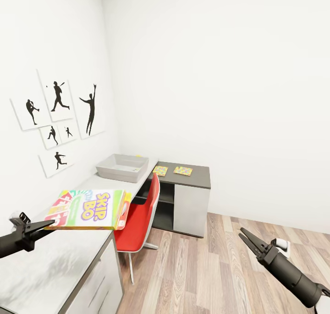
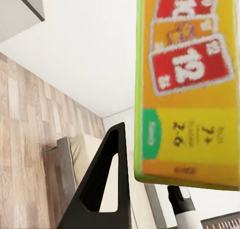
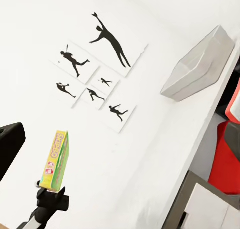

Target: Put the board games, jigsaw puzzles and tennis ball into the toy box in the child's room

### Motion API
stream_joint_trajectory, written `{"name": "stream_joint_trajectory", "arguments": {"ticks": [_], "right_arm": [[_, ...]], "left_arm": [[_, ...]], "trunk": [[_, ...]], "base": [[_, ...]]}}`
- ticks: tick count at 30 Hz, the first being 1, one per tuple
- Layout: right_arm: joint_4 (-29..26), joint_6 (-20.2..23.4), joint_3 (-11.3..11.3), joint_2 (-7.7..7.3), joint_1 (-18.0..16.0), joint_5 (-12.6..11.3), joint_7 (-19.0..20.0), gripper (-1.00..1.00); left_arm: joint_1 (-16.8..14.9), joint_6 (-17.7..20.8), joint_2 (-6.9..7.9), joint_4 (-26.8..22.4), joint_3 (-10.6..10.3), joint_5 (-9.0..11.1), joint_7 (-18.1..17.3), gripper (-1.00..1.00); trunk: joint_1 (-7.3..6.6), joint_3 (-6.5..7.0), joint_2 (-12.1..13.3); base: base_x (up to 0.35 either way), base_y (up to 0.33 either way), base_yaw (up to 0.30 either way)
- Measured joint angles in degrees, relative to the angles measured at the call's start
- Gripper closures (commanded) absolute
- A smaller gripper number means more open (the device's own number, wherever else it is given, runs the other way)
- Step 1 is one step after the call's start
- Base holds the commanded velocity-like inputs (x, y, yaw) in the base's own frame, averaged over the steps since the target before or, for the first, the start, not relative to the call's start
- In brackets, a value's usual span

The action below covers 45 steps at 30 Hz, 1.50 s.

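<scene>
**Left tool carrying a board game over the counter; right tool unloaded**

1. Left tool point(image 1: 46, 223): closed on the near corner of the board game point(image 1: 89, 209), a flat box printed "SKIP-BO". The box is held roughly level above the near end of the counter point(image 1: 55, 259), clear of its surface. In the left wrist view, one dark finger point(image 2: 102, 189) stands beside the yellow-and-green underside of the box point(image 2: 187, 89). In the right wrist view, the box point(image 3: 56, 160) appears edge-on, upright above the left tool point(image 3: 50, 191).

2. Right tool point(image 1: 244, 235): held over the wood-plank floor point(image 1: 206, 268), well apart from the counter. Its fingers stand wide open, tips far apart, with nothing between them.

3. Red chair point(image 1: 140, 218): stands just beside the counter, beyond the held box, tucked toward the counter's edge.

4. Toy box point(image 1: 123, 167): a pale grey tray resting on the far end of the counter, against the wall. A small yellowish item shows at its far rim; its identity cannot be determined. The tray point(image 3: 200, 66) is also seen from the right wrist camera.

5. Jigsaw puzzles: two multicoloured squares, one point(image 1: 160, 170) nearer the toy box and one point(image 1: 183, 170) beyond it, both flat on the lower dark section of the counter, apart from each other.

6. Wall prints point(image 1: 57, 121): black athlete silhouettes on white panels, mounted above the counter.
</scene>
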Motion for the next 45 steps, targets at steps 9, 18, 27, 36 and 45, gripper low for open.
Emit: {"name": "stream_joint_trajectory", "arguments": {"ticks": [9, 18, 27, 36, 45], "right_arm": [[-0.02, -0.13, -0.05, 0.02, -0.01, 0.01, 0.00, -1.00], [0.05, -0.13, -0.02, 0.02, 0.00, 0.02, 0.03, -1.00], [0.04, -0.60, -0.01, 0.02, 0.00, 0.04, 0.12, -1.00], [-1.82, -1.35, 0.51, 0.16, 0.00, -0.06, 0.63, -1.00], [-3.06, -1.46, 0.45, 0.02, 0.00, 0.02, 1.25, -1.00]], "left_arm": [[0.03, -1.76, -0.11, 0.20, 0.14, 0.14, 0.18, 1.00], [0.01, -2.02, -0.13, 0.24, 0.12, 0.10, 0.62, 1.00], [0.02, -2.01, -0.14, 0.25, 0.10, 0.02, 0.76, 1.00], [0.01, -2.04, -0.17, 0.22, 0.07, -0.09, 0.88, 1.00], [0.02, -2.09, -0.27, 0.24, 0.02, -0.12, 0.89, 1.00]], "trunk": [[-0.02, 0.00, -0.01], [-0.02, 0.00, -0.01], [-0.02, 0.00, -0.01], [-0.03, 0.00, -0.01], [-0.03, 0.00, -0.01]], "base": [[0.101, -0.173, 0.150], [0.242, -0.244, 0.146], [0.251, -0.242, 0.021], [0.286, -0.146, 0.002], [0.327, -0.008, 0.000]]}}
